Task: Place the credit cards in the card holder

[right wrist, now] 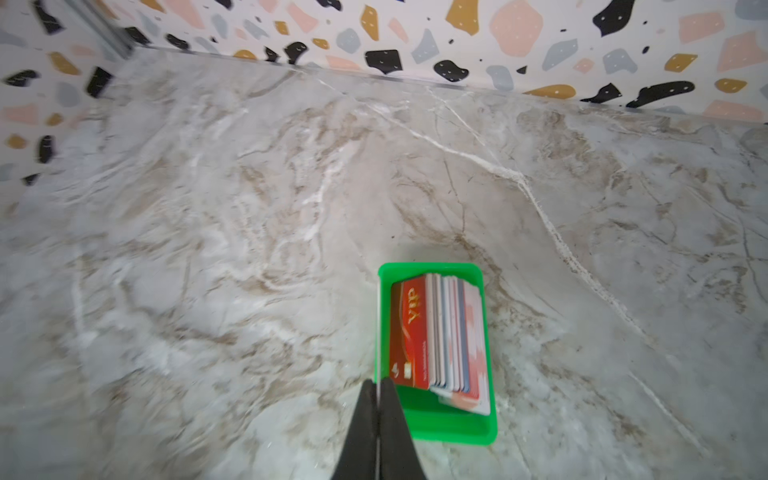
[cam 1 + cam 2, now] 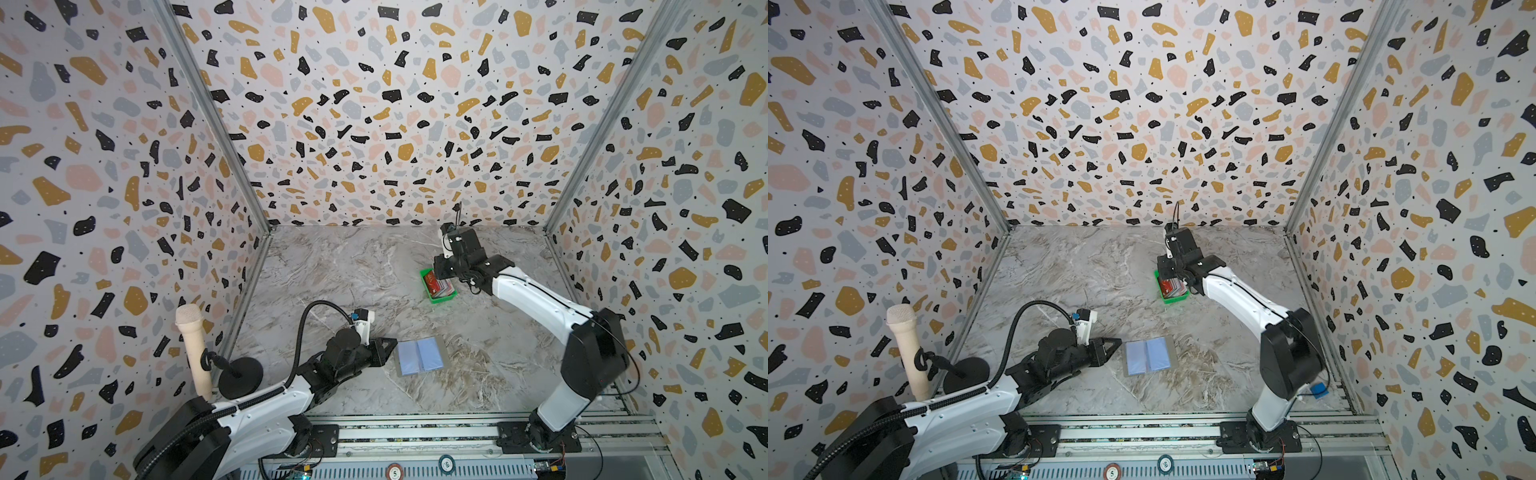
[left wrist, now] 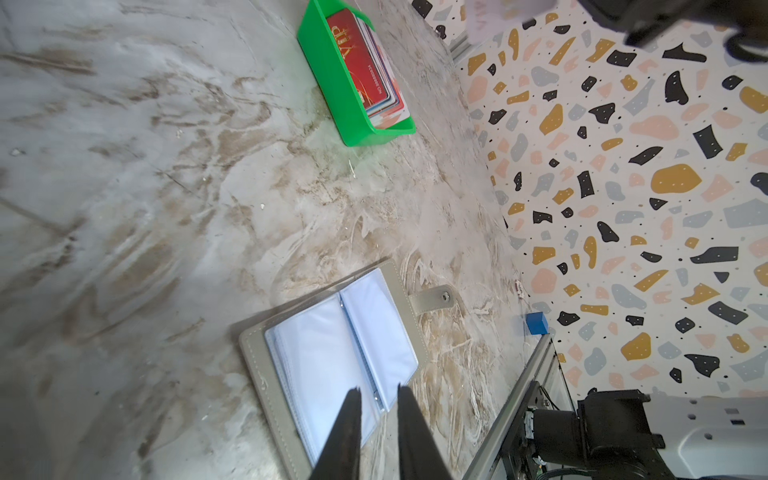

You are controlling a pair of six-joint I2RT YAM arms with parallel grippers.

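The card holder (image 2: 422,356) (image 2: 1148,355) lies open on the marble table, grey cover down and clear pockets up, its snap tab (image 3: 434,298) sticking out sideways. My left gripper (image 3: 378,389) (image 2: 390,347) hovers at the holder's left edge. Its fingers stand a little apart with nothing between them. The credit cards (image 1: 436,328) (image 3: 361,70) stand on edge in a green tray (image 1: 449,428) (image 2: 436,297), a red VIP card outermost. My right gripper (image 1: 378,381) is above the tray's corner, shut on one card (image 1: 378,357) that shows only as a thin pale edge between the fingers.
A microphone on a round black stand (image 2: 193,349) occupies the front left corner. A small blue block (image 3: 536,323) (image 2: 1318,390) sits by the right wall near the front rail (image 2: 415,428). Patterned walls enclose the table on three sides.
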